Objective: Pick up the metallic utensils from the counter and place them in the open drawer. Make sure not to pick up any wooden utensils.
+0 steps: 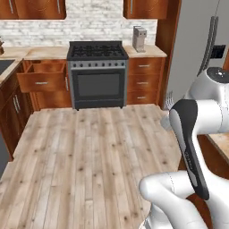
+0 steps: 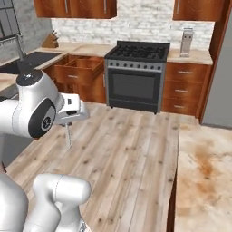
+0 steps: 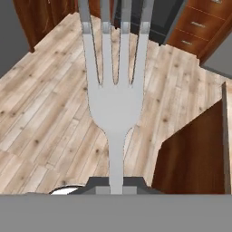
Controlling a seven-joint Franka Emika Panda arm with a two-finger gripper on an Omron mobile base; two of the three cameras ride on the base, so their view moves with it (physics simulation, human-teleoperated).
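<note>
My gripper (image 3: 116,186) is shut on the handle of a slim silver-grey fork (image 3: 115,90), one of the metallic utensils, whose four tines reach away from the hand over the wooden floor. In the right base view the gripper (image 2: 69,123) hangs beside the arm's big joint with the fork (image 2: 69,137) as a thin rod below it. The fork's tines (image 1: 168,102) peek out behind the arm. The open drawer (image 1: 42,77) (image 2: 81,68) stands pulled out left of the stove. The marbled counter (image 2: 204,172) lies at the right. The wooden utensils are out of view.
A black stove (image 1: 97,74) stands against the back wall, with closed drawers (image 1: 143,80) to its right and a grey fridge (image 1: 197,49) beyond. A black sink (image 2: 31,59) sits in the left countertop. Plank floor (image 1: 89,156) spreads between me and the drawer.
</note>
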